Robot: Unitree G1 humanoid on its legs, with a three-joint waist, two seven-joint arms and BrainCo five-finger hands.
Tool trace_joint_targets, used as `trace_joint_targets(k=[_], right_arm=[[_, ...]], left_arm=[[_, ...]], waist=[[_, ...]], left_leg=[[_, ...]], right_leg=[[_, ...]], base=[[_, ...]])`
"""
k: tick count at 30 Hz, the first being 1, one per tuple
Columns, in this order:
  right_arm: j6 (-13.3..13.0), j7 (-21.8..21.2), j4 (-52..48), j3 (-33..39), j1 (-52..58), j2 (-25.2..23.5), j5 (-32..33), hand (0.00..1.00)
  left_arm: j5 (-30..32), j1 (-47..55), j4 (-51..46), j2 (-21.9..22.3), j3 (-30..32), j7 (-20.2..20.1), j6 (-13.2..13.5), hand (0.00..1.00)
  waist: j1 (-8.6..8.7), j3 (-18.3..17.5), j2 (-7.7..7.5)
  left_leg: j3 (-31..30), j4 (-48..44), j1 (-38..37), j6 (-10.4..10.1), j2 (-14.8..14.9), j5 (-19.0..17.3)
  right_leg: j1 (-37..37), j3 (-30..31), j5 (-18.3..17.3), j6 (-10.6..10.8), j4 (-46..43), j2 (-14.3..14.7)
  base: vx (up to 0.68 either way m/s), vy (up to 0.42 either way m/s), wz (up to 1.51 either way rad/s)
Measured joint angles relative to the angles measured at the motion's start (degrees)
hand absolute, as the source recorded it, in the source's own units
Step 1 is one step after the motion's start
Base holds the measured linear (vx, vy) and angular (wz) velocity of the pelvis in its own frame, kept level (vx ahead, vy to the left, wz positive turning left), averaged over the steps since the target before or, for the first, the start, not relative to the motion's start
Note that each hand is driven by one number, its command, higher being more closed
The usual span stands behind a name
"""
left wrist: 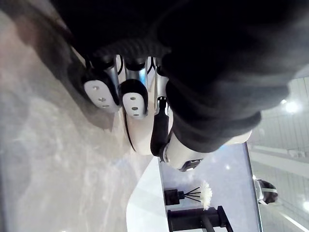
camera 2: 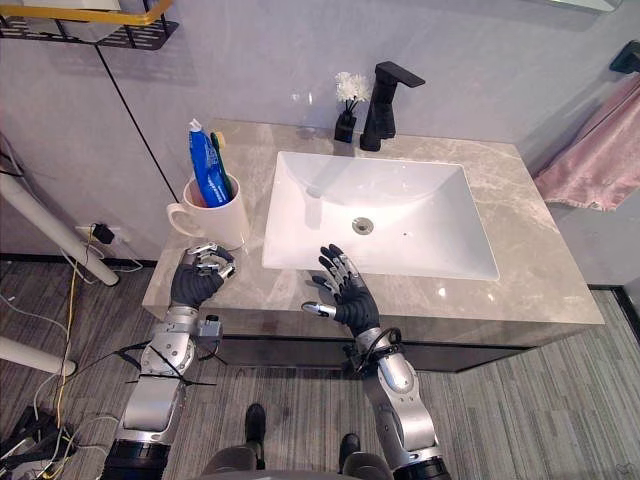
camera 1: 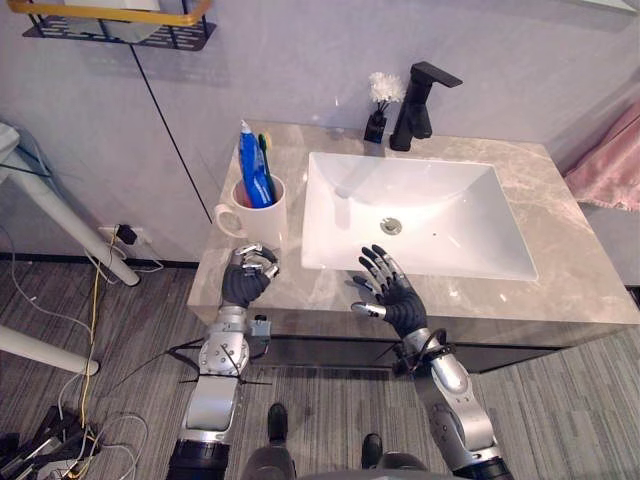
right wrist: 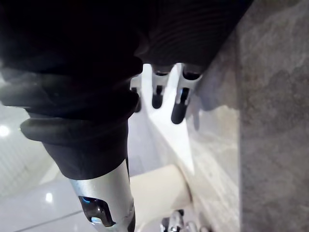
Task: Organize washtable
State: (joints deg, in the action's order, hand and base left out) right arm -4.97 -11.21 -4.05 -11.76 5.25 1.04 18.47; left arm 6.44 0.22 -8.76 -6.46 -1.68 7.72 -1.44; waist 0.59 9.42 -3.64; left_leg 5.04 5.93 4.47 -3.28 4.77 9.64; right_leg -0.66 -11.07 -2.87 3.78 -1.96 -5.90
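Observation:
A white mug stands on the grey marble counter at the sink's left, holding a blue toothpaste tube and a toothbrush. My left hand rests on the counter just in front of the mug's base, fingers curled and holding nothing. The left wrist view has its fingertips bent down on the marble with the mug right behind them. My right hand hovers over the counter's front strip at the white sink, with its fingers spread and empty.
A black faucet and a small black vase of white flowers stand behind the sink. A pink towel hangs at the right. A black wire shelf hangs on the wall, upper left. The counter's right side is bare.

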Motion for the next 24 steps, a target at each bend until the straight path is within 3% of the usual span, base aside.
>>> trace_joint_targets(k=[24], right_arm=[[-0.9, 0.4, -2.9, 0.0, -0.8, 0.6, 0.0, 0.0]], left_arm=[[0.9, -11.7, 7.7, -3.9, -0.3, 3.0, 0.8, 1.0]], waist=[[-0.11, 4.5, -0.79]], left_leg=[[-0.1, 0.0, -0.3, 0.2, -0.1, 0.2]], right_leg=[[-0.1, 0.1, 0.1, -0.1, -0.6, -0.1]], base=[[0.0, 0.0, 0.0]])
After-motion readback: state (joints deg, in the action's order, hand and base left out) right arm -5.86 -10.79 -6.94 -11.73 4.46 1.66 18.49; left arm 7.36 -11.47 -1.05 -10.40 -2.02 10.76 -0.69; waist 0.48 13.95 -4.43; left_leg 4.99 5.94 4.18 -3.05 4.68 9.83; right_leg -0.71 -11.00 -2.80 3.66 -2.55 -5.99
